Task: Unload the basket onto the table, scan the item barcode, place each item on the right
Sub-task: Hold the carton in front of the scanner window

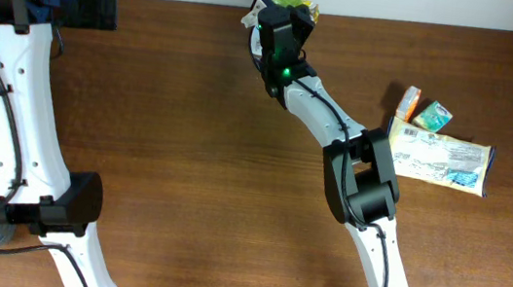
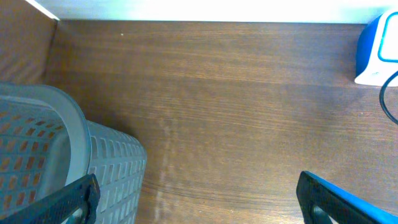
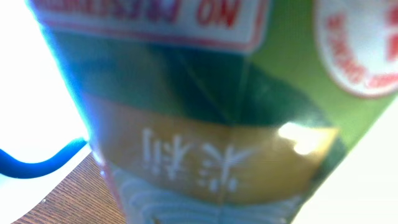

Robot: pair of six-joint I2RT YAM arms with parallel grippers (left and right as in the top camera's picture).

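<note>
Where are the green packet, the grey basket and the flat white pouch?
green packet (image 3: 205, 124): right wrist view, on its printed front.
grey basket (image 2: 74, 134): left wrist view, on its rim.
flat white pouch (image 1: 436, 158): overhead view, on its middle.

On the green packet (image 3: 205, 87) you can read an upside-down red "NO" on its white label (image 3: 155, 15) at twelve o'clock. White East Asian characters cross its amber band (image 3: 261, 155). The red seal (image 3: 360, 50) is too blurred to read.

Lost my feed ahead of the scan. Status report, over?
Left gripper open, beside grey basket. Right gripper shut on green packet at table far edge. Other packets lie apart, nothing blocking.
</note>
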